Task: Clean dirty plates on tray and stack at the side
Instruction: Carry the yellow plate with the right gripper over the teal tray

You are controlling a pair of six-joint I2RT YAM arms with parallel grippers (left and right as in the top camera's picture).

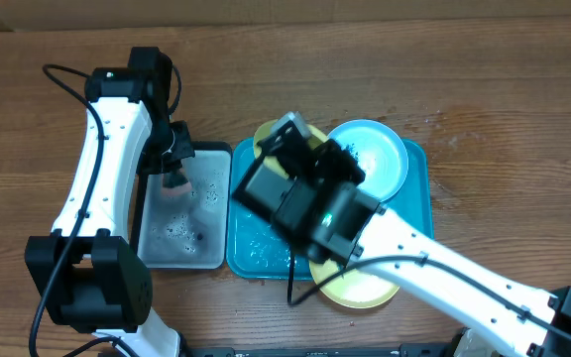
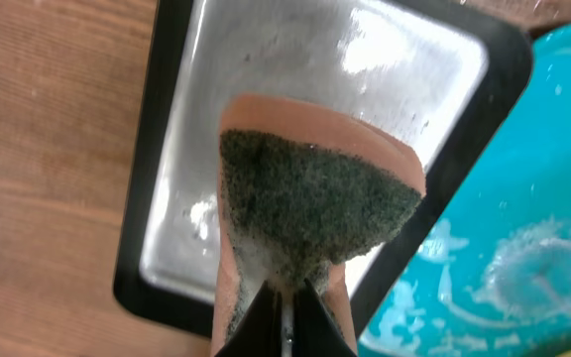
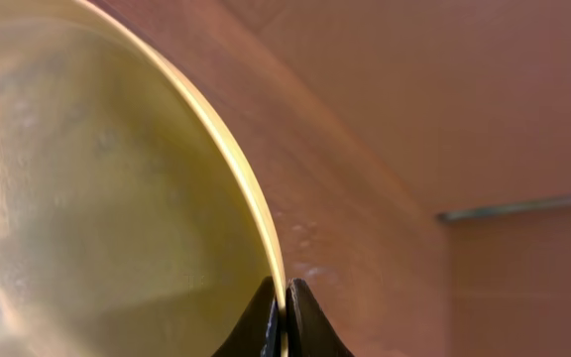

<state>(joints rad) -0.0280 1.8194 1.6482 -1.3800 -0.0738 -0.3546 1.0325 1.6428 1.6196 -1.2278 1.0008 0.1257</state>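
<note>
Pinched shut, my right pincer [image 3: 284, 312] has the thin rim of a yellow-green plate [image 3: 97, 198] between its tips. From above, that plate [image 1: 263, 141] shows at the far left corner of the turquoise tray [image 1: 256, 253], mostly hidden under my arm. My left pincer [image 2: 285, 322] is closed on a sponge [image 2: 315, 198], dark scrub face outward, over the grey metal tray [image 2: 365, 59] just left of the turquoise one. A light blue plate [image 1: 380, 159] lies at the far right of the turquoise tray, and a second yellow-green plate [image 1: 360, 288] sits at its near edge, partly over the rim.

I judge the step in hand to be putting down the plate I hold, the wiping done. To do it well I would lay the plate flat at the side before I open the pincer. My edge grip is slim, so hard sideways pressure could lever the plate out. Whether smears remain on this plate I cannot tell; the close view is blurred.
</note>
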